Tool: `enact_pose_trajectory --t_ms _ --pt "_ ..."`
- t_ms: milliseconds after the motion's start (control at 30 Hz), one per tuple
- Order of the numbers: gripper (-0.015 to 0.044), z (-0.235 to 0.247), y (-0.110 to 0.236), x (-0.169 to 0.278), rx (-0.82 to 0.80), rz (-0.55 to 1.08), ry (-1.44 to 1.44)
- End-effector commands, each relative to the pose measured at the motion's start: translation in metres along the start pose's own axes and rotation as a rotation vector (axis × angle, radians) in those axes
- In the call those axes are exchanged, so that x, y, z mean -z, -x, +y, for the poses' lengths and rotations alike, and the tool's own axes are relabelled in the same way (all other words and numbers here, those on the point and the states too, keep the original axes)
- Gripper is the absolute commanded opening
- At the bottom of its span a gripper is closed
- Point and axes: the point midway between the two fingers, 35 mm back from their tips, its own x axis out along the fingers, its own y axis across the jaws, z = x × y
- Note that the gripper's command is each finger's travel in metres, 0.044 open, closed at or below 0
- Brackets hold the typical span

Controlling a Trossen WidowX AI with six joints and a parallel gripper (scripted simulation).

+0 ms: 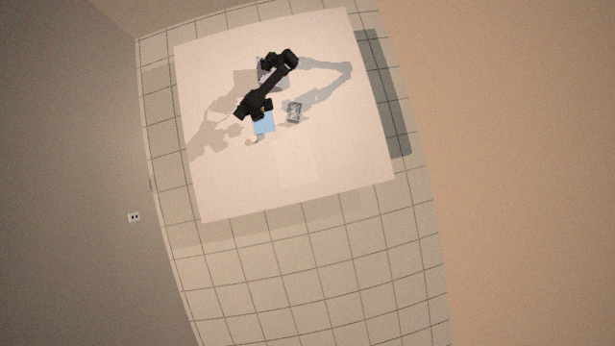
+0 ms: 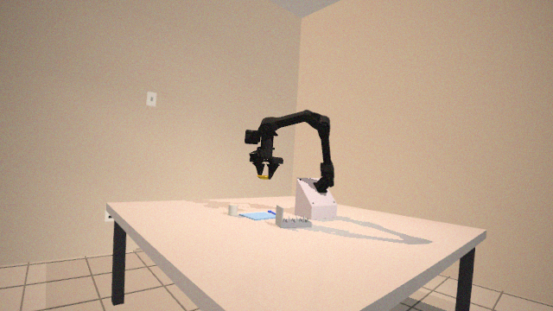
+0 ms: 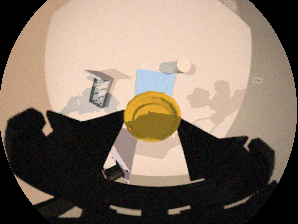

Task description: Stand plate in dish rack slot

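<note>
My gripper (image 2: 263, 174) is shut on a small yellow plate (image 3: 152, 116) and holds it high above the table. The plate also shows as a yellow sliver between the fingertips in the exterior view (image 2: 262, 176) and in the overhead view (image 1: 261, 110). The grey dish rack (image 2: 293, 220) stands on the table below and to the right of the gripper. It shows in the overhead view (image 1: 294, 111) and at the upper left of the wrist view (image 3: 101, 90). Its slots look empty.
A light blue mat (image 2: 257, 215) lies on the table under the gripper, with a small blue pen-like thing (image 2: 271, 212) at its edge. A white cup (image 2: 232, 210) stands left of the mat. The arm's white base block (image 2: 314, 199) stands behind the rack.
</note>
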Motion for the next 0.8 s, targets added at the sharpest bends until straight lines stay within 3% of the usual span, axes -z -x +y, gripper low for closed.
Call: enact_pose_trajectory --t_ms 0,767 --pt "0.0000 0.003 0.005 0.001 0.002 0.008 -0.017" --pt "0.0000 0.114 0.014 0.014 0.015 0.003 -0.803"
